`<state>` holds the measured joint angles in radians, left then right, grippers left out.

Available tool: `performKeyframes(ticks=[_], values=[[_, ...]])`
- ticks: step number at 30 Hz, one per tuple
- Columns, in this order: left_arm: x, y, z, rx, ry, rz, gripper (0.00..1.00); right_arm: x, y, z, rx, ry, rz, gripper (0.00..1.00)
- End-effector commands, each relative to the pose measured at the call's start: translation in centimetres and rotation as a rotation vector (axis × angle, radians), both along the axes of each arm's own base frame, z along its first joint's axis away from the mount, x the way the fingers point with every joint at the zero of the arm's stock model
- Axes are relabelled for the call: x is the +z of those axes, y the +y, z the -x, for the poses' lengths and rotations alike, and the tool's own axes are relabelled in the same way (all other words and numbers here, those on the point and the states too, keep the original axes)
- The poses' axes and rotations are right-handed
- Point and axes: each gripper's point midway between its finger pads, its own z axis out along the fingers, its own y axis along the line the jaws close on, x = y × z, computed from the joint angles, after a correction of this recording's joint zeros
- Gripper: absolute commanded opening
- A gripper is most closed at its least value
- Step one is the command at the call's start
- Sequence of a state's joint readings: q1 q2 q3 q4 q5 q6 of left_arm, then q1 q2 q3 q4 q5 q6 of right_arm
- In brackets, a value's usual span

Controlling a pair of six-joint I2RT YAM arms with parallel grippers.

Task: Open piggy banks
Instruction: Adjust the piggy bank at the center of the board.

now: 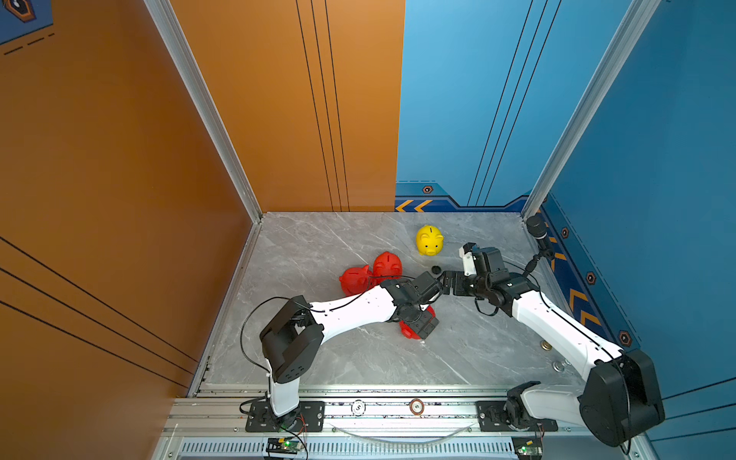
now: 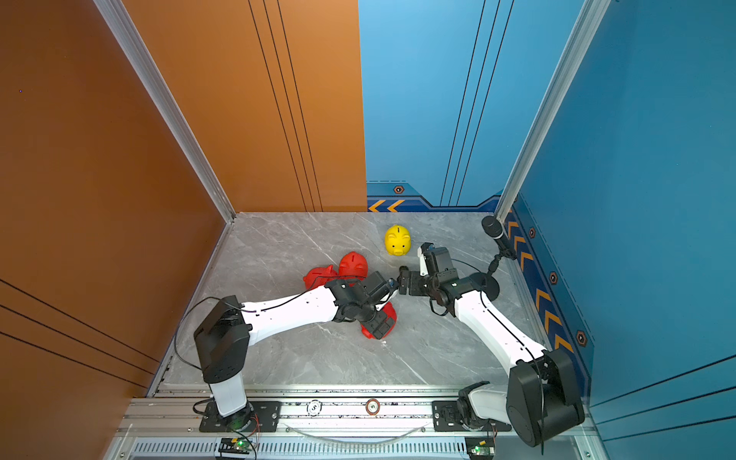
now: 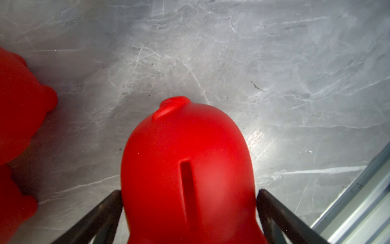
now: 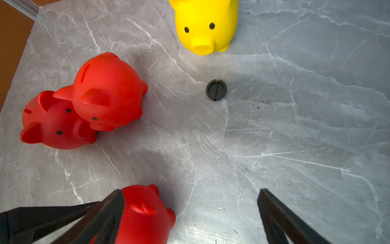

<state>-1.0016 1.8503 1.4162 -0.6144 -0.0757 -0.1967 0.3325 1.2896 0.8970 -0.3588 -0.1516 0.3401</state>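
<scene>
Covering red pig (image 1: 407, 330), perhaps gripped

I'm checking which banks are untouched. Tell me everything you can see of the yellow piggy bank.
The yellow piggy bank looks like glossy plastic: round body, two ears, two black dot eyes, a snout and a dark coin slot on its back. It stands upright on its feet on the grey marbled table near the far wall, snout toward the near edge. Only the table touches it; a round black plug lies in front of it, apart. Its underside is hidden.
</scene>
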Motion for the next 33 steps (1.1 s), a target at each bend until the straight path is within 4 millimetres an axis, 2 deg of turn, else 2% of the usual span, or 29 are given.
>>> performKeyframes(ticks=[1,3,5,9,13,18,22,28,29,32,33], values=[[-0.8,1.0,-0.1,0.054,-0.018,-0.088,0.94,0.0,-0.7,0.8,-0.005,0.0,0.024,1.0],[-1.1,1.2,0.2,0.063,-0.008,-0.107,0.88,0.0,-0.7,0.8,-0.001,-0.003,0.024,1.0],[-1.1,1.4,0.6,0.078,0.002,-0.114,0.78,0.1,-0.6,0.8,0.006,-0.004,0.017,1.0],[-0.5,1.4,1.7,0.102,0.049,-0.073,0.73,-0.1,-0.4,0.9,0.023,0.003,0.018,1.0],[1.1,1.2,3.2,0.102,0.124,0.026,0.63,-0.2,0.1,1.2,0.056,0.01,0.006,1.0],[3.4,1.3,4.7,0.142,0.271,0.259,0.56,0.4,1.2,1.9,0.108,-0.031,-0.055,1.0],[4.3,1.9,5.1,0.213,0.391,0.474,0.58,1.0,1.9,2.4,0.141,-0.05,-0.073,1.0],[2.0,4.2,4.7,0.325,0.44,0.617,0.62,1.0,4.0,3.2,0.216,-0.037,-0.106,1.0],[1.8,4.5,4.6,0.34,0.44,0.631,0.64,1.0,4.4,3.3,0.227,-0.033,-0.107,1.0],[1.3,5.3,4.4,0.363,0.436,0.653,0.83,0.6,5.7,4.0,0.27,-0.022,-0.096,1.0],[1.1,5.6,4.3,0.37,0.428,0.644,0.85,0.5,6.1,4.3,0.286,-0.016,-0.093,1.0]])
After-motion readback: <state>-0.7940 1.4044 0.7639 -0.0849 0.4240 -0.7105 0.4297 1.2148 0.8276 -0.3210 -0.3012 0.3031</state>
